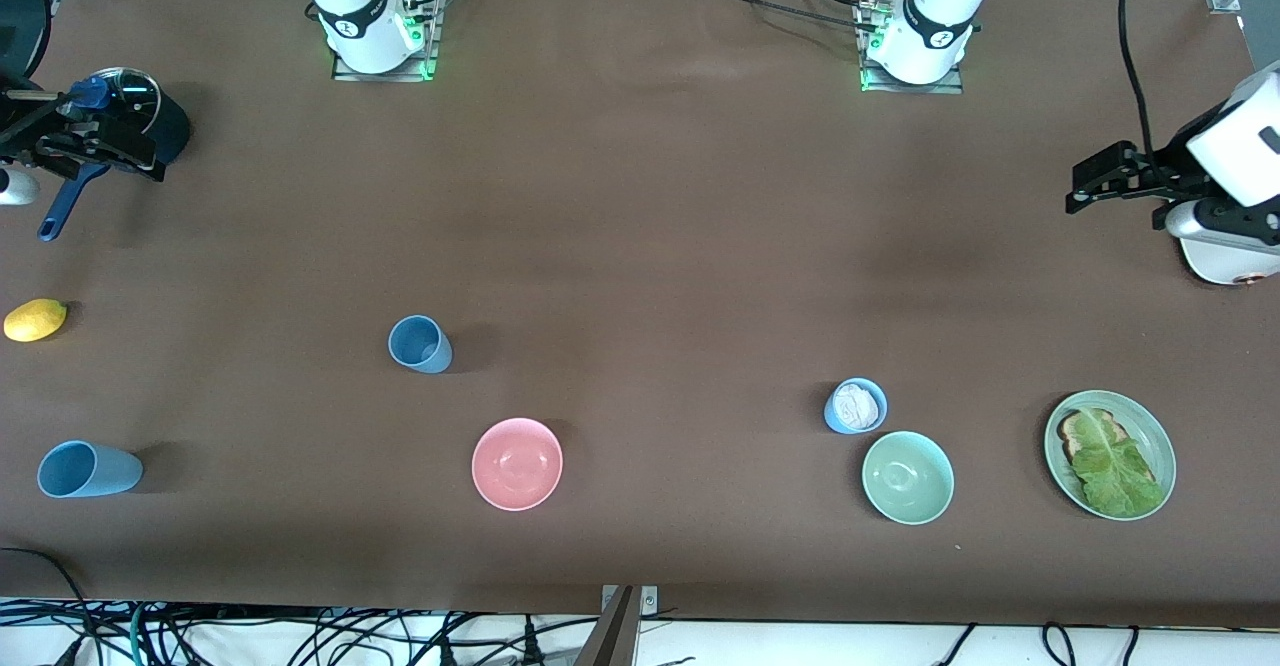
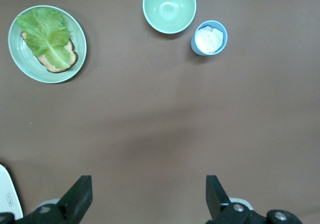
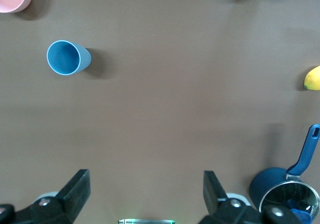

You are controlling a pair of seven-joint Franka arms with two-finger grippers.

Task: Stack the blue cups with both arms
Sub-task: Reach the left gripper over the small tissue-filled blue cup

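Three blue cups stand upright and well apart on the brown table. The dusky steel-blue cup [image 1: 420, 344] [image 3: 67, 58] is toward the right arm's end. The pale blue cup [image 1: 856, 406] [image 2: 209, 38] holds something white and crumpled and stands beside a green bowl [image 1: 907, 477] [image 2: 169, 7]. My right gripper [image 1: 120, 146] [image 3: 145, 196] hangs open and empty over the table's edge by the navy saucepan [image 1: 150, 116] [image 3: 287, 186]. At the other end of the table my left gripper [image 1: 1080, 186] [image 2: 147, 199] hangs open and empty over bare table.
A pink bowl [image 1: 517, 463] sits between two of the cups, nearer the camera. A green plate [image 1: 1110, 454] holds toast and lettuce. The third, sky-blue cup [image 1: 88, 469] stands upright, and a lemon [image 1: 35, 319] lies near it.
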